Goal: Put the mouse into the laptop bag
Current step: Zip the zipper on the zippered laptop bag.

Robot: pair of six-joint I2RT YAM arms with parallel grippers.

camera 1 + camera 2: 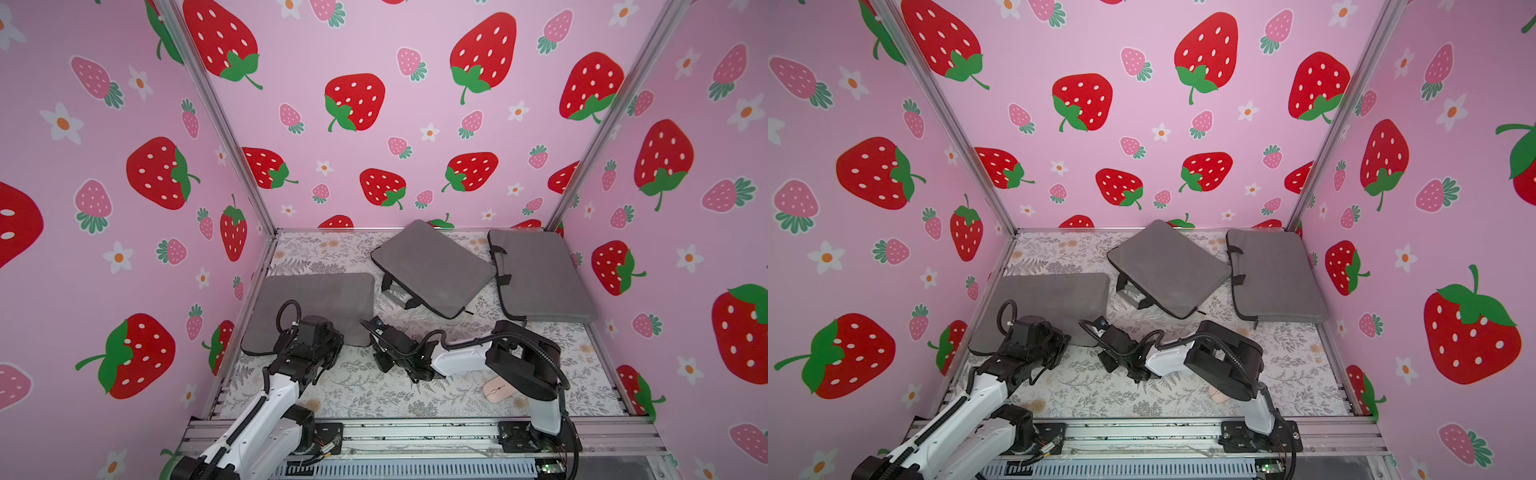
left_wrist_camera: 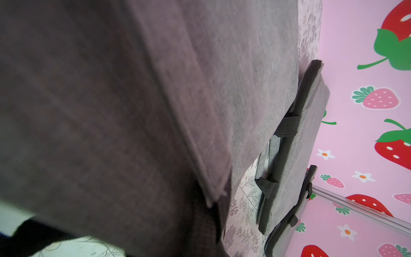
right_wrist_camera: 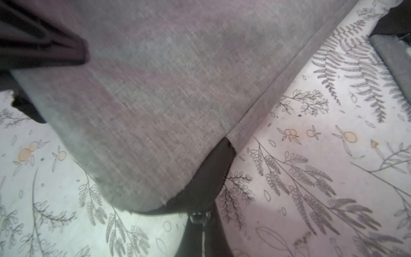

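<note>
Right hand [image 1: 368, 326] at bag [image 1: 316, 299], arm [image 1: 517, 365] over mouse [image 1: 496, 390]

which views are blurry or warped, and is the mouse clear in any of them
Both top views: sharp but wide-angle, verticals splay outward; the mouse sits partly hidden under the right arm. Left wrist: the near laptop bag fills most of the frame, dark and smeared. Right wrist: bag fabric soft, floral mat crisp with one pale bright patch.
</note>
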